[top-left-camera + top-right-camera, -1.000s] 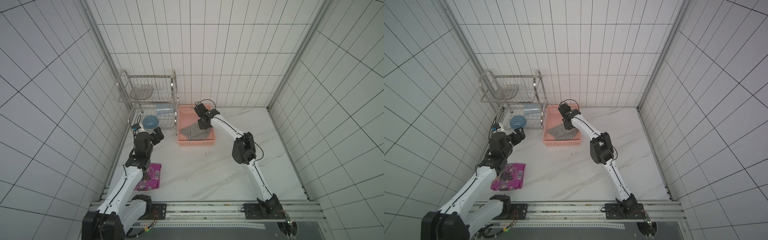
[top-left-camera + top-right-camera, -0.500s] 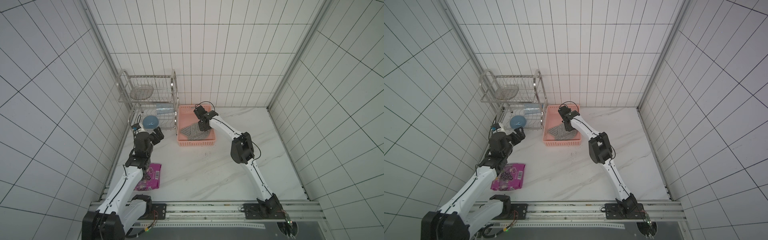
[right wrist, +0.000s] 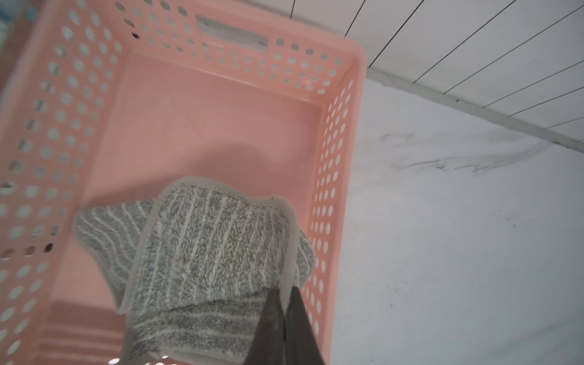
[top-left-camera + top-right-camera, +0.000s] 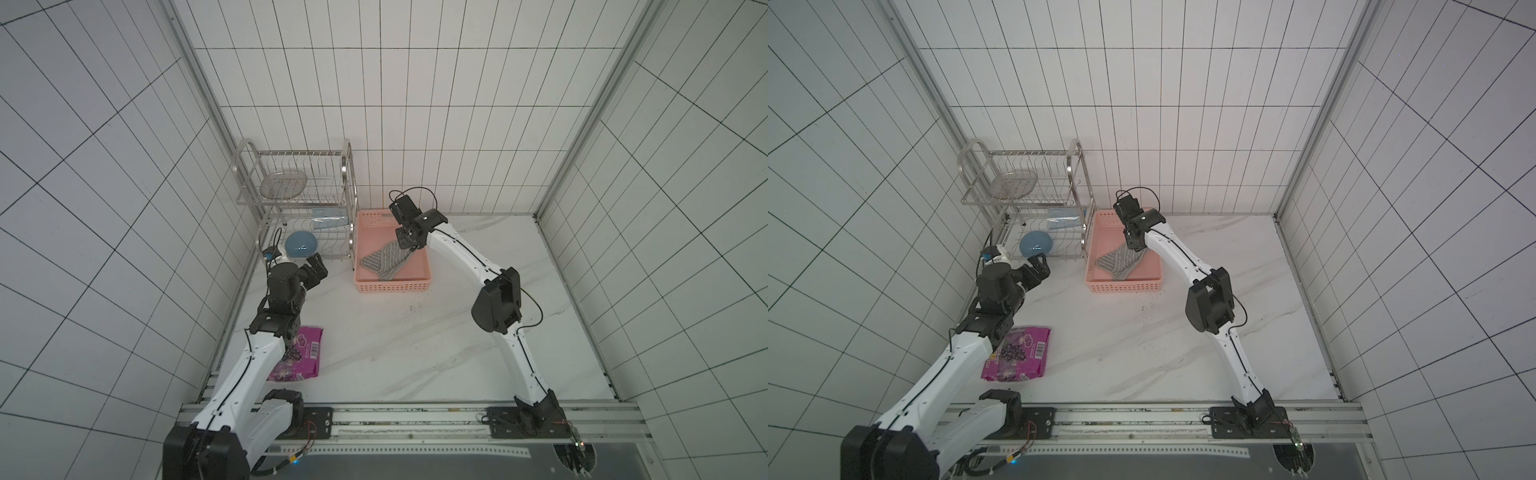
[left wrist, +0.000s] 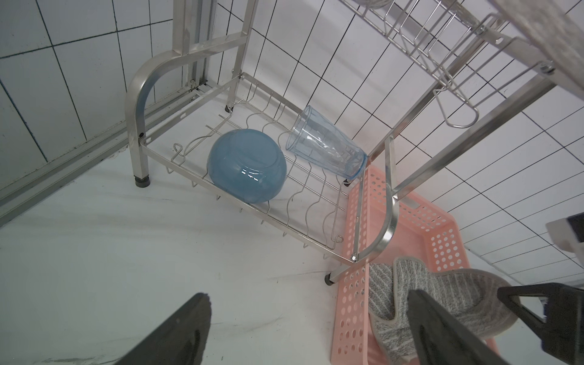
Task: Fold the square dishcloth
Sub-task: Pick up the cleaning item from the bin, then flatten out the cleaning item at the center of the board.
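The square dishcloth (image 4: pixel 384 261) (image 4: pixel 1119 261), grey with thin whitish stripes, lies crumpled in the pink basket (image 4: pixel 392 286) (image 4: pixel 1125 286). My right gripper (image 4: pixel 410 247) (image 4: pixel 1136 248) hangs over the basket's right side, shut on the cloth's pale hemmed edge. In the right wrist view the two dark fingers pinch that hem at the gripper (image 3: pixel 286 289), and the dishcloth (image 3: pixel 205 252) rises in a fold toward it. My left gripper (image 4: pixel 316 270) (image 4: pixel 1038 268) (image 5: pixel 308 295) stands open and empty left of the basket (image 5: pixel 357 252), by the rack's foot.
A steel dish rack (image 4: pixel 299 199) stands against the back wall left of the basket, holding a blue bowl (image 4: pixel 301 244) (image 5: pixel 246 166), a clear glass (image 5: pixel 325 142) and a metal dish (image 4: pixel 284 184). A purple snack packet (image 4: pixel 301 353) lies beside the left arm.
My right gripper has shut on the dishcloth's edge, and that edge now stands lifted toward it. The left arm has not moved.
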